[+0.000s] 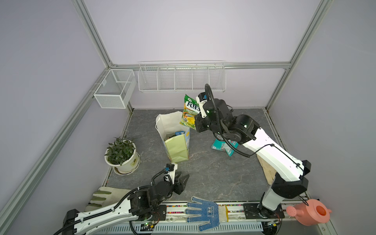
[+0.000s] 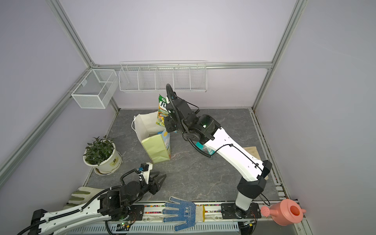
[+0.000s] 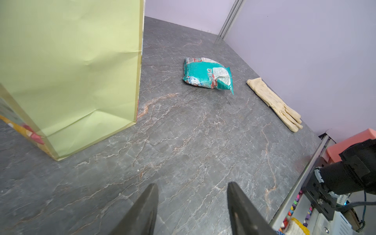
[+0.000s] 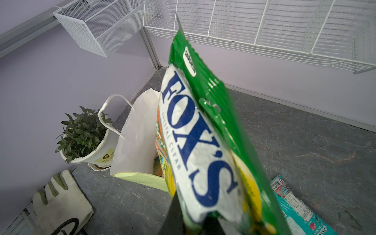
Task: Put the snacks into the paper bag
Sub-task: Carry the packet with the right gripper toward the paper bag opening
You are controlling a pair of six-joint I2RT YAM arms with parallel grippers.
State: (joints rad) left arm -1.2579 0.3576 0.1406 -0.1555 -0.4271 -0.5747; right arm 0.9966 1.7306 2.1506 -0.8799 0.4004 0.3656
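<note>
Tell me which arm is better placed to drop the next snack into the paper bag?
Right: the right gripper is shut on the green glossy Fox's packet near the open tall paper bag. The left gripper sits open and empty.

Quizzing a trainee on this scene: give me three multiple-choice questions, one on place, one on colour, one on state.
1. Where is the teal packet? A on the tabletop; B in a wire basket; C in the plant pot.
2. What colour is the watering can? A blue; B pink; C black.
3. The right jaws are: A open, empty; B on the tabletop; C shut on the green packet.
A: it lies on the grey top. B: pink body. C: they pinch the packet in the air.
</note>
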